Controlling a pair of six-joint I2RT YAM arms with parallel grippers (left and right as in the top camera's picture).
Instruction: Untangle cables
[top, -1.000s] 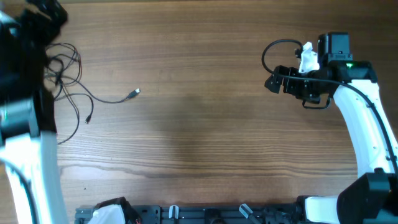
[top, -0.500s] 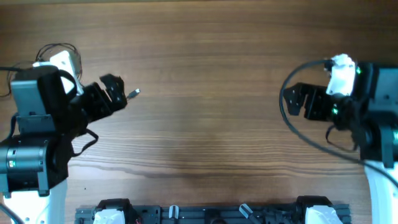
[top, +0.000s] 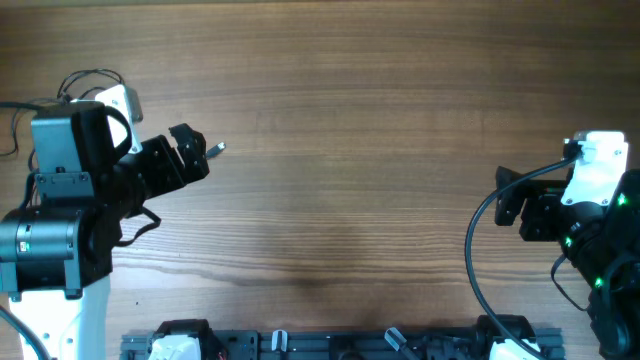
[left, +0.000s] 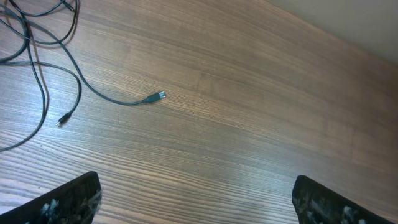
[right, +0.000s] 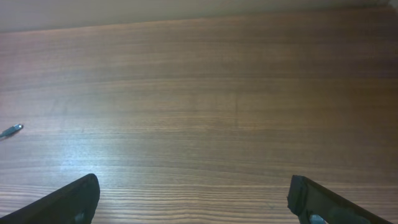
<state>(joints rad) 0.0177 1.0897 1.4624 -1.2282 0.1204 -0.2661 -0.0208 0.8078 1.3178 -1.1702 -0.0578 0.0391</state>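
Note:
The cables are thin black wires in loose loops at the table's far left. In the overhead view only a few loops (top: 86, 78) and one silvery plug end (top: 217, 148) show; the rest is hidden under my left arm. The left wrist view shows the loops (left: 37, 43), a long strand ending in a plug (left: 158, 96) and a smaller plug end (left: 61, 120). My left gripper (top: 190, 153) is open and empty just left of the plug, above the table (left: 196, 205). My right gripper (top: 508, 198) is open and empty far to the right (right: 196, 202); its view shows the plug (right: 12, 130) at the left edge.
The wooden table (top: 340, 150) fills the view. A thick black arm cable (top: 478, 260) hangs in a loop beside my right arm. A dark rail with the arm bases (top: 330, 343) runs along the front edge.
My left arm has swung in over the cable loops and then held near the plug. My right arm has moved from the back right toward the front right.

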